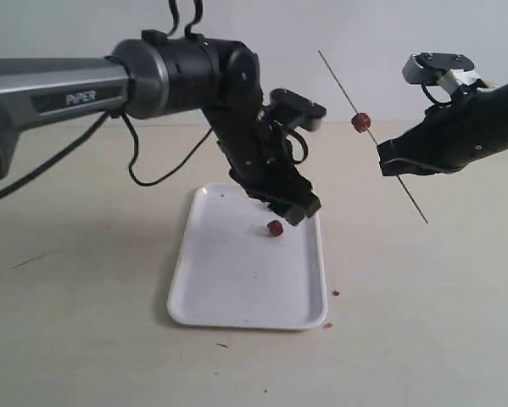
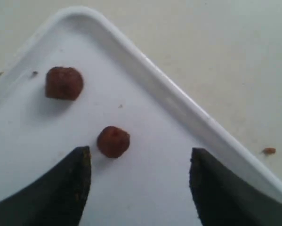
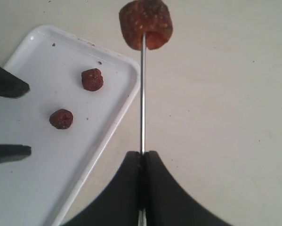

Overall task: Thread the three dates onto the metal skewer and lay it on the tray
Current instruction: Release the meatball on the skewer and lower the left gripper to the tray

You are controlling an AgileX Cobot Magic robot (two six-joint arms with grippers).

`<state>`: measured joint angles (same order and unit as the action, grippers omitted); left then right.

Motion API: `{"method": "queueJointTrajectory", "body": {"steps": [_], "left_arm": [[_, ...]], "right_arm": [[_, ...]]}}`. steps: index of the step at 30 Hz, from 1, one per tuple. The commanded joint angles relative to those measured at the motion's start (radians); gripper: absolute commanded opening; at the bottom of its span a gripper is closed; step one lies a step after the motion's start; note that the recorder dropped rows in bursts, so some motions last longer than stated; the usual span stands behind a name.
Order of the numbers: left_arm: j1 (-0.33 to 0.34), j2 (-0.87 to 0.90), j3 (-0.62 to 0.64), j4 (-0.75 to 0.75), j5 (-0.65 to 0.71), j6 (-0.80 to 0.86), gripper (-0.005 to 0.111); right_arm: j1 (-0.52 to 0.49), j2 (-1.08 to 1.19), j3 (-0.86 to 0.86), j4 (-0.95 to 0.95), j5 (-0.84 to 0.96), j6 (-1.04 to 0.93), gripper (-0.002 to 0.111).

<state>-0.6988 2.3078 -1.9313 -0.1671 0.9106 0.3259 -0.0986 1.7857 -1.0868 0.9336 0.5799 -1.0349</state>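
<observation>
The white tray (image 1: 237, 288) lies in the middle of the table. Two loose dates rest on it; only one date (image 1: 275, 227) shows in the exterior view, just under my left gripper (image 1: 292, 212). In the left wrist view that gripper (image 2: 138, 160) is open, the nearer date (image 2: 113, 141) lying just beyond its tips, nearer one finger, the other date (image 2: 63, 83) farther off. My right gripper (image 3: 141, 155) is shut on the metal skewer (image 3: 141, 94), held in the air to the right of the tray. A third date (image 1: 360, 122) is threaded on the skewer (image 1: 410, 199).
Small reddish crumbs (image 1: 336, 292) lie on the beige table off the tray's right edge and near its front corner (image 1: 326, 324). A black cable (image 1: 152, 174) hangs behind the left arm. The tray rim (image 2: 178, 106) runs close past the left gripper.
</observation>
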Motion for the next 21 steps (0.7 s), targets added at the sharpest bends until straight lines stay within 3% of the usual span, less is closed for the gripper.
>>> {"method": "queueJointTrajectory", "body": {"steps": [1, 7, 21], "left_arm": [[-0.033, 0.041, 0.001, 0.068, -0.062, 0.002, 0.061], [-0.035, 0.059, 0.001, 0.186, -0.078, -0.085, 0.061], [-0.034, 0.109, 0.001, 0.192, -0.102, -0.095, 0.061]], "right_arm": [[-0.006, -0.005, 0.003, 0.002, -0.004, -0.017, 0.000], [-0.006, -0.005, 0.003, 0.002, -0.002, -0.015, 0.000], [-0.006, -0.005, 0.003, 0.008, 0.005, -0.017, 0.000]]}}
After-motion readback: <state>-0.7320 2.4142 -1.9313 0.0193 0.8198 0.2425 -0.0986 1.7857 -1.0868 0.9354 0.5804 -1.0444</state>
